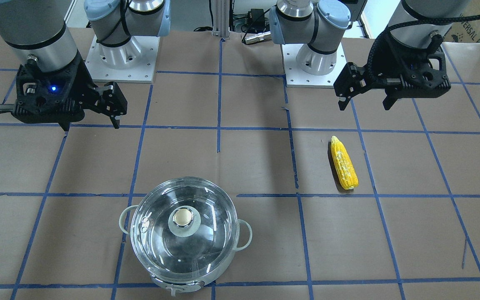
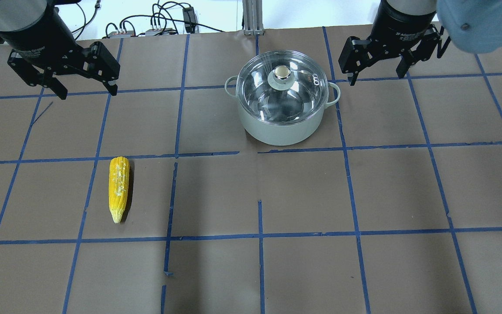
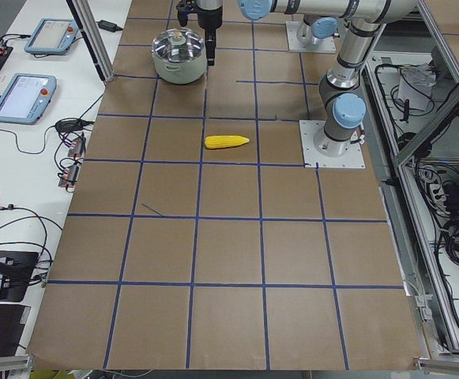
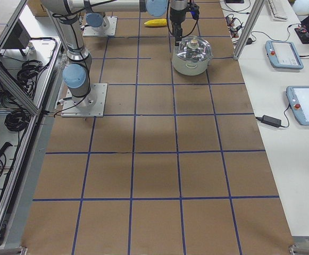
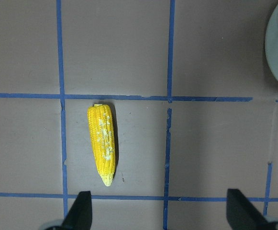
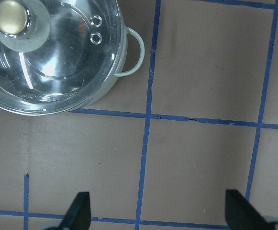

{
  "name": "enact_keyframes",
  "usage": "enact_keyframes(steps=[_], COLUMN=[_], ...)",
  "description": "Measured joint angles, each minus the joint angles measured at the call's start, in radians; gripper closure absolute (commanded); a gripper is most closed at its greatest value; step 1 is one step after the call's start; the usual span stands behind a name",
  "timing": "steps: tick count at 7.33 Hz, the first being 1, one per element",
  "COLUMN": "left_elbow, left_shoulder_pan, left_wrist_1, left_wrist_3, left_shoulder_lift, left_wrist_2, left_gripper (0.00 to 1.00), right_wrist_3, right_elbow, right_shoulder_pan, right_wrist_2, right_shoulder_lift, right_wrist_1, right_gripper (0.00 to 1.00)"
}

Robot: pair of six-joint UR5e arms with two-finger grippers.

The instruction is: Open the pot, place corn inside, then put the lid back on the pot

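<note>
The pot (image 2: 277, 131) stands at the far middle of the table with the glass lid (image 2: 294, 98) seated on it, knob (image 2: 282, 73) up. It also shows in the front view (image 1: 181, 285) and the right wrist view (image 6: 107, 88). The corn (image 2: 119, 187) lies flat on the robot's left side, tapered end toward the robot; it also shows in the left wrist view (image 5: 103, 143). My left gripper (image 2: 88, 92) is open and empty, hovering beyond the corn. My right gripper (image 2: 377, 77) is open and empty, hovering just right of the pot.
The table is brown paper with a blue tape grid. The two arm bases (image 1: 121, 54) (image 1: 315, 58) stand on white plates at the robot's edge. Cables (image 2: 155, 26) lie beyond the far edge. Tablets (image 4: 284, 53) sit on a white side bench.
</note>
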Motion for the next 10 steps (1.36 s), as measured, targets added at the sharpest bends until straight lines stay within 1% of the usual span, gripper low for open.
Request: enact_keyframes(steps=[10], left_elbow=[-0.004], left_shoulder_pan=[-0.005], left_wrist_1=[0.0], left_wrist_3=[0.0], left_shoulder_lift=[0.001], left_wrist_2=[-0.001], left_gripper=[0.0], right_wrist_3=[0.001], right_elbow=[-0.001], right_shoulder_pan=[-0.005], right_wrist_2=[0.006], right_shoulder_lift=[0.017], right_wrist_1=[-0.013], right_gripper=[0.0])
